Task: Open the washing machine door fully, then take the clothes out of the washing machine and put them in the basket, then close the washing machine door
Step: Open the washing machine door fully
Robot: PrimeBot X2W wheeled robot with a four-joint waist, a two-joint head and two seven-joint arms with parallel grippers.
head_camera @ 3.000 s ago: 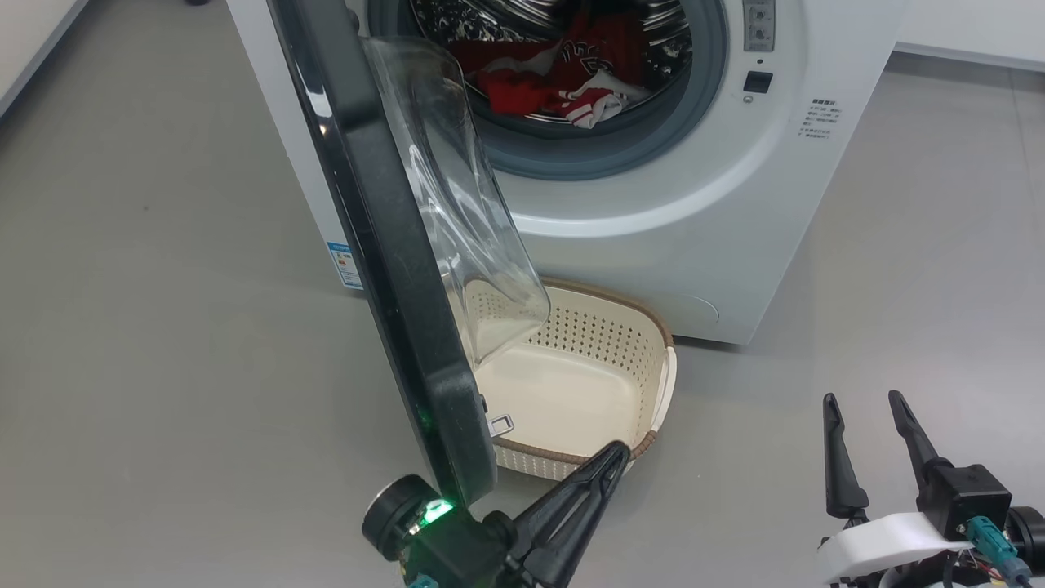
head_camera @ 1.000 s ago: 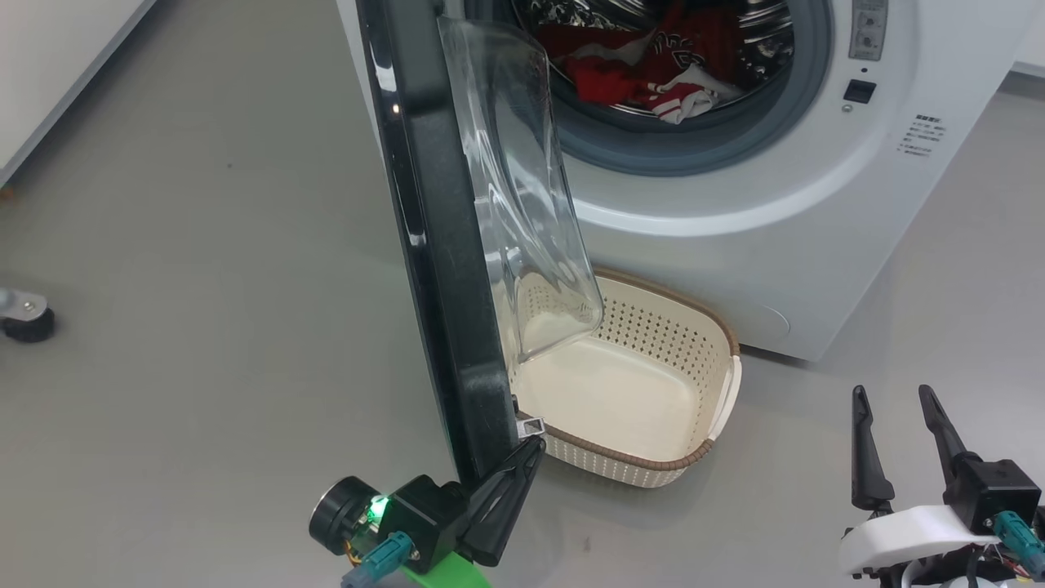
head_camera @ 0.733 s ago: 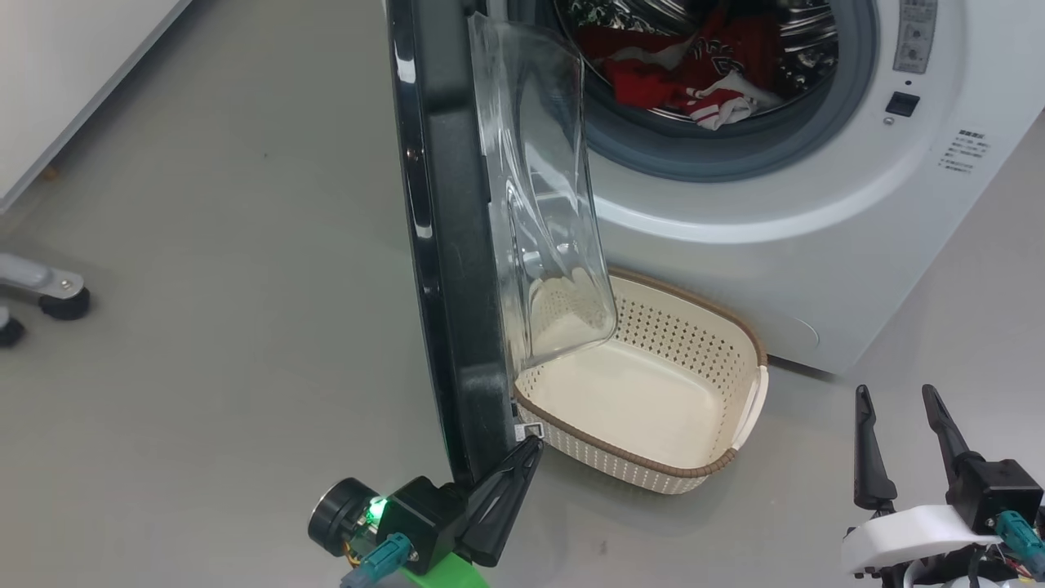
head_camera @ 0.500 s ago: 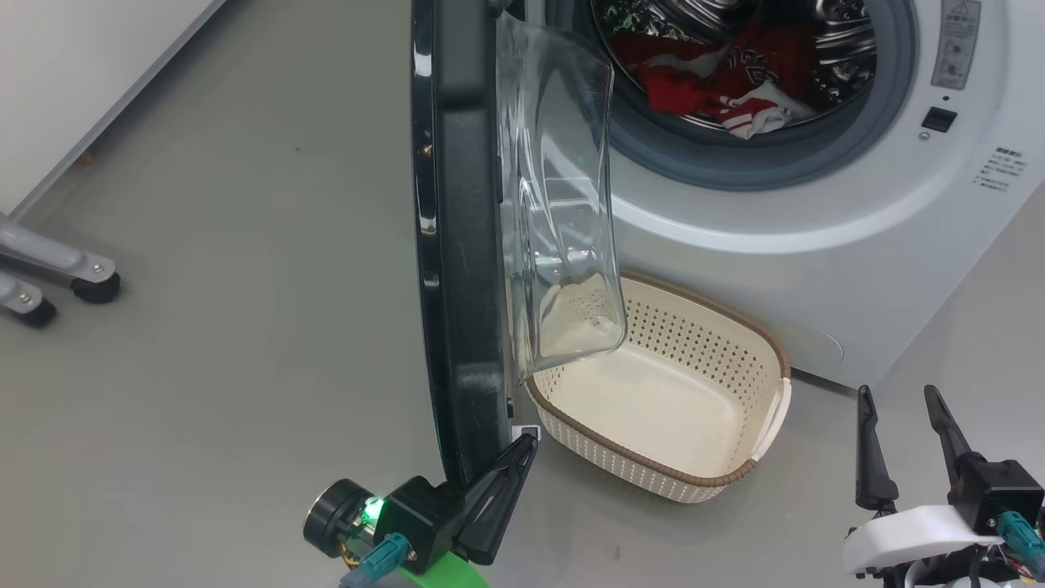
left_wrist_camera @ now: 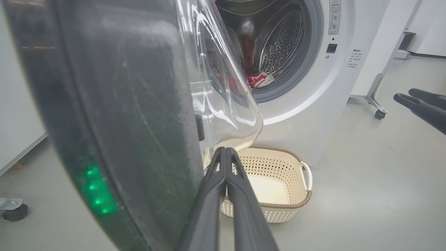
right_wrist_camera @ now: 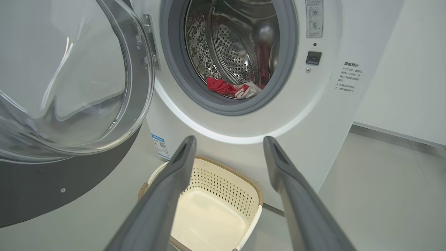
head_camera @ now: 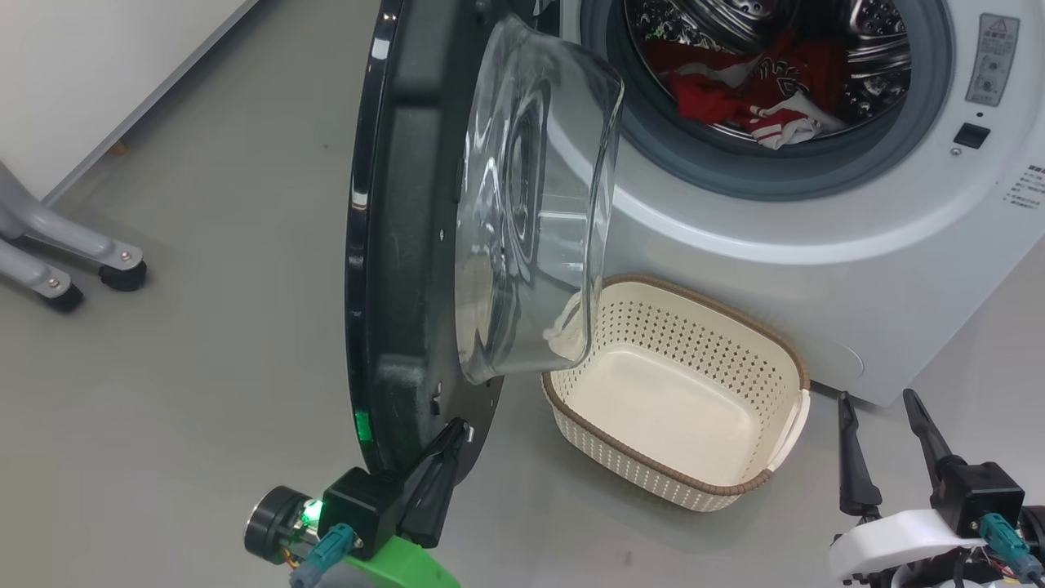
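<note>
The washing machine door (head_camera: 400, 245) stands swung out from the white washing machine (head_camera: 784, 269), its glass bowl (head_camera: 531, 212) bulging toward the drum. My left gripper (head_camera: 455, 429) is shut with nothing between its fingers, tips against the door's inner lower edge. In the left wrist view the left gripper (left_wrist_camera: 225, 150) lies just right of the door (left_wrist_camera: 139, 104). Red clothes (head_camera: 751, 90) lie in the steel drum, also as clothes (right_wrist_camera: 230, 88). The cream basket (head_camera: 653, 472) sits on the floor below the opening. My right gripper (head_camera: 878, 400) hangs open to the basket's right.
Grey stand legs on castors (head_camera: 82, 261) stand at the far left by a white wall. Another castored stand (left_wrist_camera: 378, 104) is right of the machine. The right gripper's fingers (left_wrist_camera: 418, 104) reach in at the right edge. Bare grey floor surrounds the basket (right_wrist_camera: 244, 209).
The door has swung further away from the machine, showing more of its inner face. My left gripper has gone left with it. The head camera has shifted; the right gripper stays open.
</note>
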